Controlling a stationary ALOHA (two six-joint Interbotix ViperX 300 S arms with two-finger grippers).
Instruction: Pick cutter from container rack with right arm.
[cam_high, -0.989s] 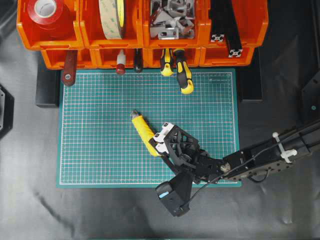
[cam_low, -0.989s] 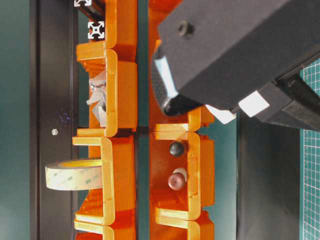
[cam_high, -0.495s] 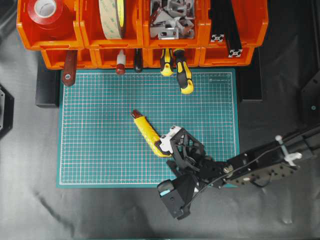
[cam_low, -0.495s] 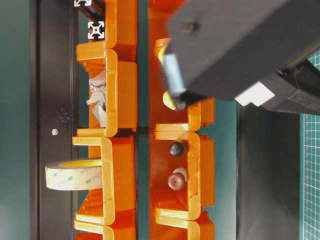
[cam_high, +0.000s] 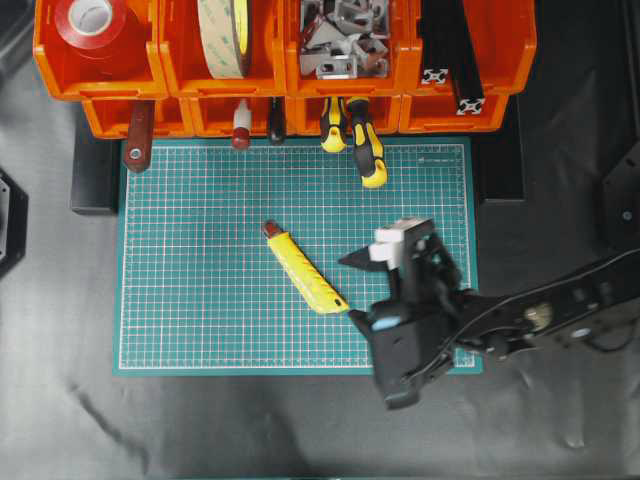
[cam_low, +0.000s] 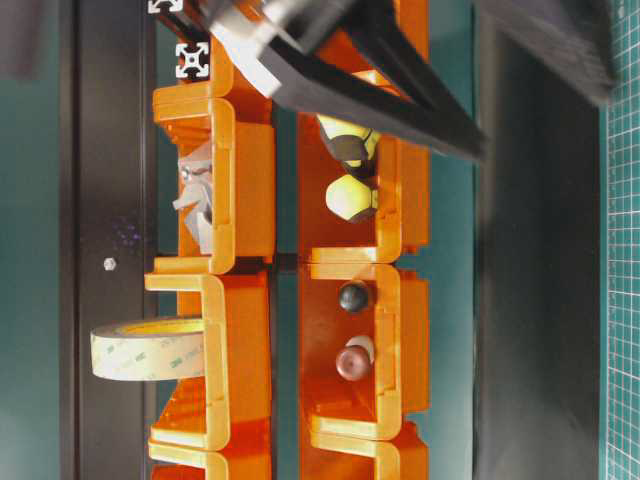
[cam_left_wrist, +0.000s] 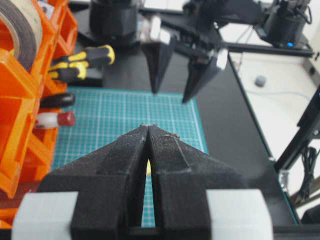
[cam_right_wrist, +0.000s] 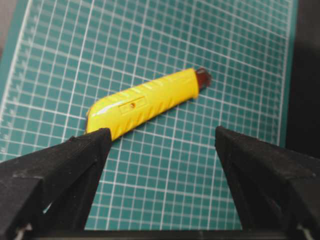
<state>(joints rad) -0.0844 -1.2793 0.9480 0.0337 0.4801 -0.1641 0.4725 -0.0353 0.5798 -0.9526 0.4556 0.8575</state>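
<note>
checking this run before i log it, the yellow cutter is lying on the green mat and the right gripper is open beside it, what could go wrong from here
1. The slim yellow snap-off cutter lies loose and diagonal on the green cutting mat; the open right gripper, close to its lower end, could knock it askew.
2. The two yellow-and-black screwdriver handles overhang the orange bin rack, so a high sweep there might snag them.

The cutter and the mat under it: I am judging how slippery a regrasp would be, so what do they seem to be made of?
The cutter looks like glossy yellow moulded plastic: it shows a bright highlight and ribbed sides, with a dark reddish cap at one end. The mat looks like matte green rubbery sheet printed with a white grid, with no glare; probably a vinyl cutting mat, though the look alone leaves that open.
</note>
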